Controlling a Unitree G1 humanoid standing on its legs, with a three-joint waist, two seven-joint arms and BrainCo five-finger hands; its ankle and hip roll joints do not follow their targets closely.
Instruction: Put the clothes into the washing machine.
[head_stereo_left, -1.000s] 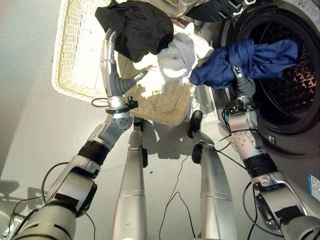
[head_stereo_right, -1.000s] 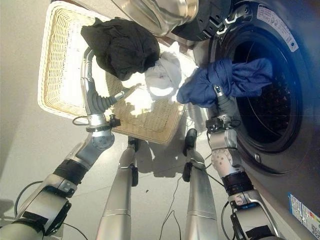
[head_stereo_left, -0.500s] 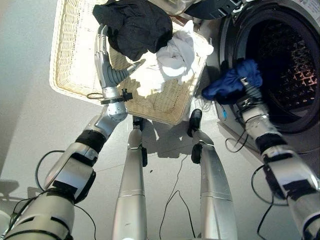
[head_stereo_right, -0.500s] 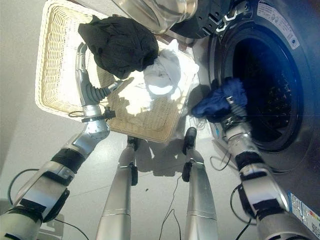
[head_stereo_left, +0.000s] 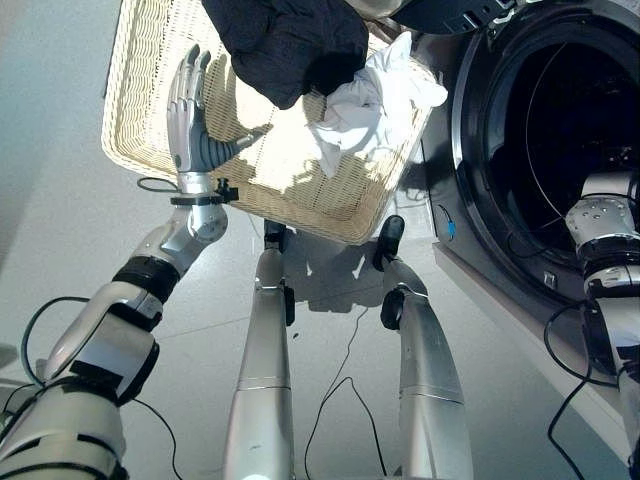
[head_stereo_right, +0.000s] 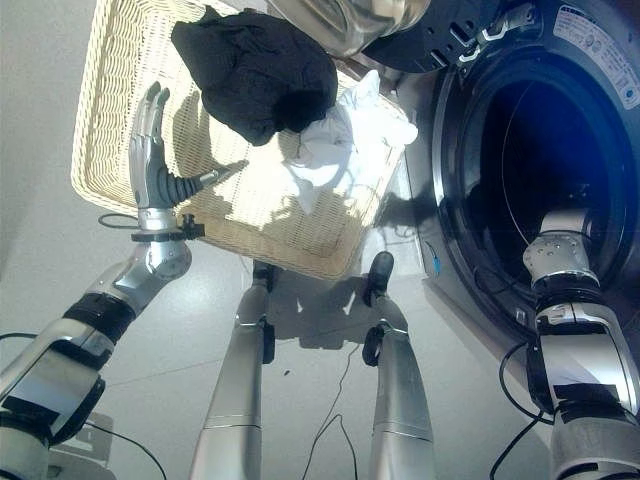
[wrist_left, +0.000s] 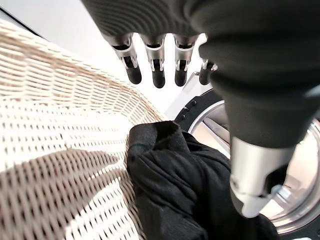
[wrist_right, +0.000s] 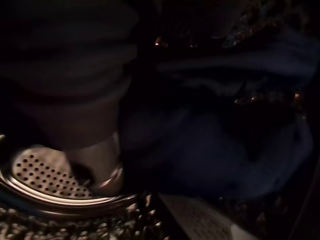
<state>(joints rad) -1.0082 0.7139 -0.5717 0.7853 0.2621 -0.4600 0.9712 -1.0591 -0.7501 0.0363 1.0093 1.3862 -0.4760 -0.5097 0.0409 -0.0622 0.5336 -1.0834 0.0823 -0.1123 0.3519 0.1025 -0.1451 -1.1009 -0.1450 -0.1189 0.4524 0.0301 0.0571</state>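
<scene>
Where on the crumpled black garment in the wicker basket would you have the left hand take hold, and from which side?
I'd pinch the raised fold on the crumpled black garment nearest the left hand, coming from the robot's left and from above. The garment sits heaped in the cream wicker basket, so its bulging edge stands clear of the weave.

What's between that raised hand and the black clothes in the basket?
Bare wicker: in the eye views, the left hand is open over the basket, apart from the black garment.
</scene>
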